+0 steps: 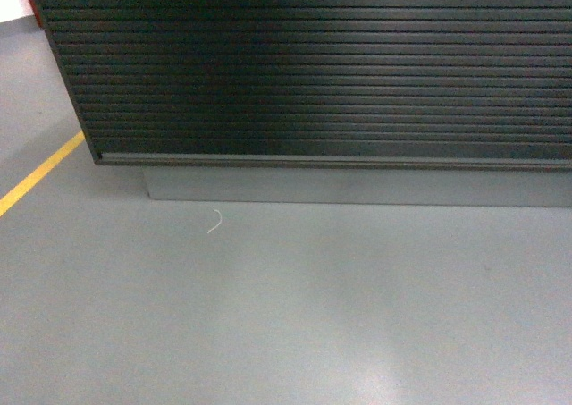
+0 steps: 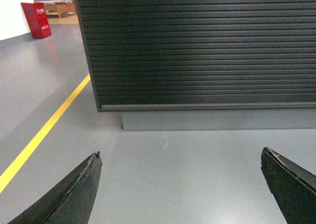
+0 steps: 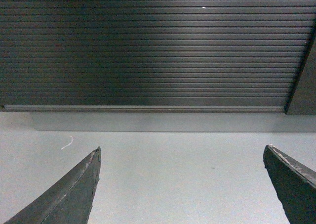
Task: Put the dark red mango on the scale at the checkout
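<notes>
The checkout [image 1: 313,65] fills the top of the head view as a black, horizontally ribbed front panel; only this front shows, also as the checkout [image 2: 197,46] and the checkout [image 3: 148,51] in the wrist views. The dark red mango and the scale are out of view. My left gripper [image 2: 181,155] is open over bare grey floor, nothing between its fingers. My right gripper [image 3: 181,150] is open too, also empty, facing the panel. Neither gripper appears in the head view.
A grey plinth [image 1: 357,189] runs under the counter. A yellow floor line [image 1: 40,174] slants at the left. A small white scrap [image 1: 214,220] lies on the grey floor. A red box [image 2: 35,20] stands far left beyond the counter's corner.
</notes>
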{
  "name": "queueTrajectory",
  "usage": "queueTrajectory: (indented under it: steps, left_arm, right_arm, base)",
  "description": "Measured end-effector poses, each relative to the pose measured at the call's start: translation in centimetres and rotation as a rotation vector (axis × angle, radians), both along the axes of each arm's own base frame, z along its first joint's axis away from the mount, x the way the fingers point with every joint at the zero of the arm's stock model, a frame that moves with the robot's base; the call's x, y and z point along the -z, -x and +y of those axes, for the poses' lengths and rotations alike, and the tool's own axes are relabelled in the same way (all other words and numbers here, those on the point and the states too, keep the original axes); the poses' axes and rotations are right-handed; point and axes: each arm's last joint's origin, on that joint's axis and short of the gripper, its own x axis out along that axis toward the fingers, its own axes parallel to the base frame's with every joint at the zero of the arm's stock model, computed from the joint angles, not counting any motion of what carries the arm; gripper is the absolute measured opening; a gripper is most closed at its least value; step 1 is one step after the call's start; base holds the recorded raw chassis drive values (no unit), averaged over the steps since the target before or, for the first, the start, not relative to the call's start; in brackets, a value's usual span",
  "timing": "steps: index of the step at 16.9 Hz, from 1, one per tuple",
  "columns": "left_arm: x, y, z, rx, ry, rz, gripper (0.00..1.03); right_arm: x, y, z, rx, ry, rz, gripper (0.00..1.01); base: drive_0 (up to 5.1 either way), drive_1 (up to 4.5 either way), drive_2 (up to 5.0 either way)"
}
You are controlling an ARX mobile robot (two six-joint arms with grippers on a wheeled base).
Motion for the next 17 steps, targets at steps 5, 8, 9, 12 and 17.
queueTrajectory:
  steps: [5, 8, 9, 12, 17]
  left_arm:
    - [-0.03, 0.00, 0.00, 0.000, 0.000, -0.003, 0.98]
    - [0.00, 0.00, 0.00, 0.000, 0.000, 0.000, 0.98]
    - [-0.02, 0.00, 0.00, 0.000, 0.000, -0.002, 0.98]
    - [-0.01, 0.00, 0.00, 0.000, 0.000, -0.001, 0.98]
    - [-0.01, 0.00, 0.00, 0.000, 0.000, -0.001, 0.98]
  right_arm:
    - [-0.02, 0.00, 0.00, 0.000, 0.000, -0.002, 0.98]
    - [0.01, 0.00, 0.00, 0.000, 0.000, 0.001, 0.98]
    - [-0.01, 0.00, 0.00, 0.000, 0.000, -0.001, 0.98]
    - [0.00, 0.00, 0.00, 0.000, 0.000, 0.000, 0.98]
    - [-0.01, 0.00, 0.00, 0.000, 0.000, -0.001, 0.98]
  base:
    - [0.1, 3.47, -3.3]
    - [0.1, 3.53, -3.2]
    - [0.0, 3.38, -3.4]
    - [0.0, 3.37, -3.4]
    - [0.0, 3.37, -3.4]
